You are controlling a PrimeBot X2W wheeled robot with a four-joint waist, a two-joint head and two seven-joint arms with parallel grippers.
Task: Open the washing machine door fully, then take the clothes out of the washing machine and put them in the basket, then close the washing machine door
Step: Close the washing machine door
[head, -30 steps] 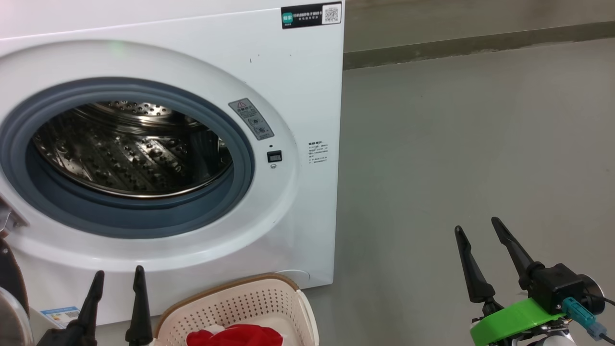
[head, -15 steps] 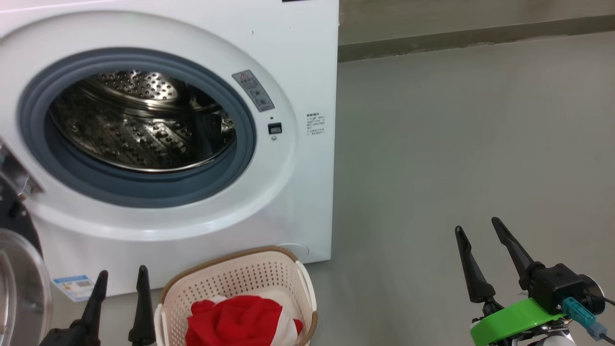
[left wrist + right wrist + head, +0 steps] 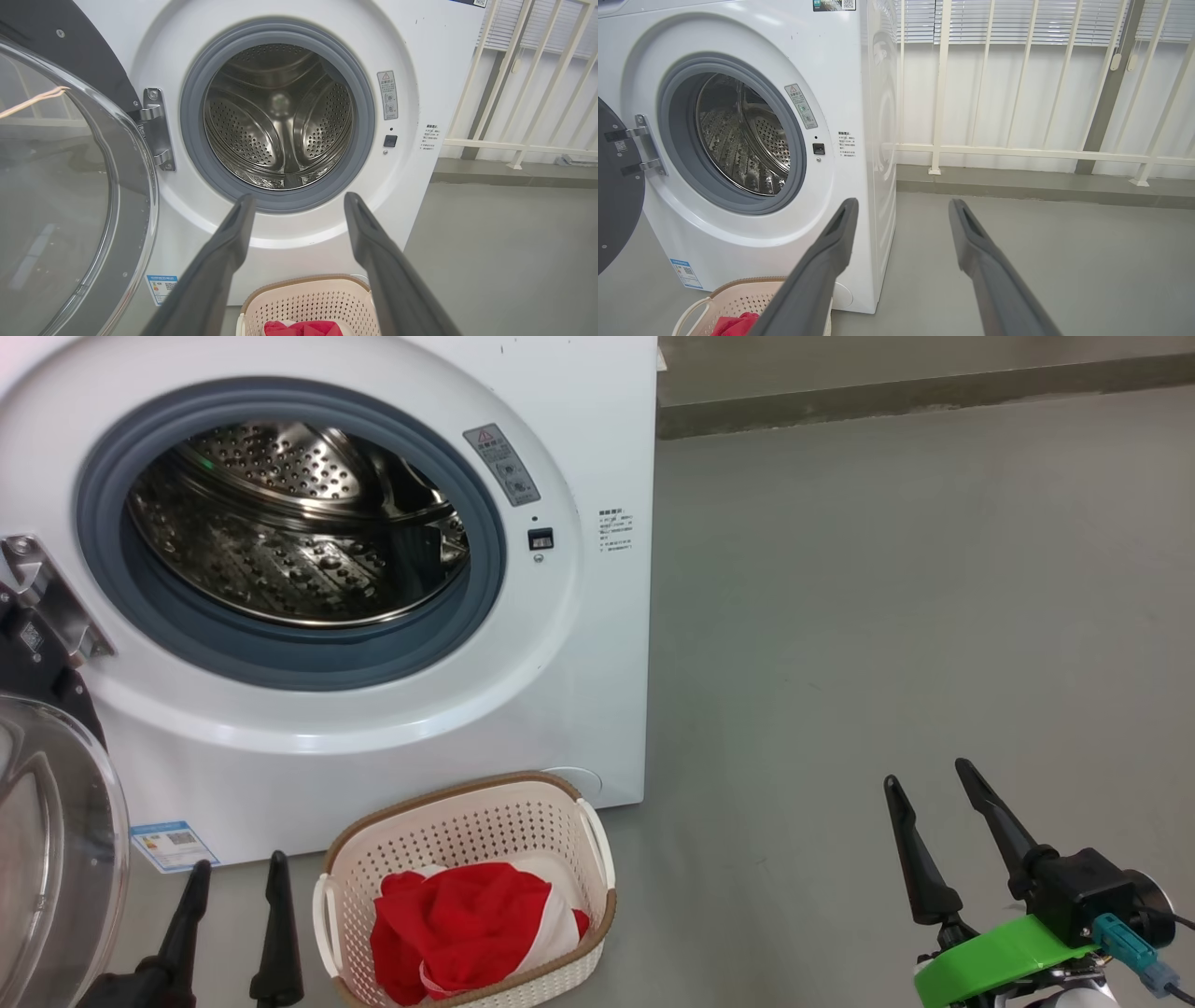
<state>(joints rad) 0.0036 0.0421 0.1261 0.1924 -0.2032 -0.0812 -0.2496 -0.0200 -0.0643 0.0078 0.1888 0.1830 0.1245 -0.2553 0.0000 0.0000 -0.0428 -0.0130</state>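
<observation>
The white washing machine [image 3: 579, 644] stands with its door [image 3: 51, 831] swung wide open at the left; the glass bowl also fills the left of the left wrist view [image 3: 60, 186]. Its steel drum [image 3: 289, 523] holds nothing that I can see. The red and white clothes [image 3: 457, 924] lie in the cream basket [image 3: 467, 812] on the floor in front of the machine. My left gripper [image 3: 233, 873] is open just left of the basket, holding nothing. My right gripper [image 3: 929, 782] is open over bare floor far to the right.
Grey floor [image 3: 887, 597] stretches right of the machine to a low kerb [image 3: 934, 397]. A white railing [image 3: 1017, 149] with blinds behind it runs along the back. A blue label [image 3: 173, 845] sits low on the machine's front.
I have rolled back, so the machine sits higher in the picture and the basket and door show more fully. Both grippers stay open.
</observation>
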